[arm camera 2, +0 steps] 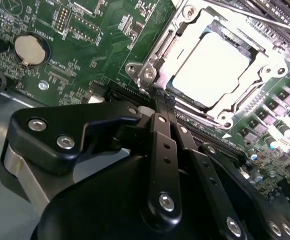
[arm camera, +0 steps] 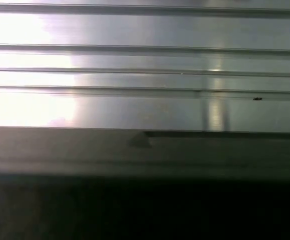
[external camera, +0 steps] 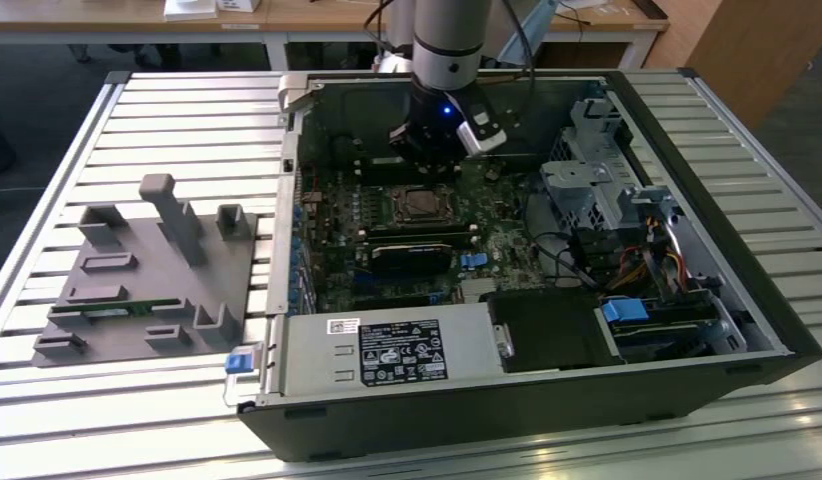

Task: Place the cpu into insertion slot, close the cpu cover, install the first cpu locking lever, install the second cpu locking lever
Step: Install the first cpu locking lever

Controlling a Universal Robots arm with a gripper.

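Second wrist view puts the cpu (arm camera 2: 212, 67) in the middle of things: a pale silver square lying flat inside the insertion slot (arm camera 2: 245, 50), with the cpu cover (arm camera 2: 182, 37) folded down around it so that the chip shows through the frame's square window. A thin metal locking lever (arm camera 2: 265, 17) runs along the far edge of the cover, raised a little off the board rather than tucked under its catch, as far as can be told. Just beside the corner of the cover, the gripper (arm camera 2: 161, 102) brings its black fingers pressed together into a narrow tip with nothing between them; that tip lies at, or almost at, the screw-headed corner of the frame (contact itself is hard to judge). Around the slot spreads the green motherboard (arm camera 2: 109, 45), and a round coin battery (arm camera 2: 31, 49) sits well apart from the slot on that board. Seen in the exterior view, the slot (external camera: 419, 203) lies near the centre of the open computer case (external camera: 731, 310), with the gripper (external camera: 431, 150) hanging just beyond it, and a grey fixture tray (external camera: 144, 280) rests on the slatted table (external camera: 64, 120) outside the case wall.
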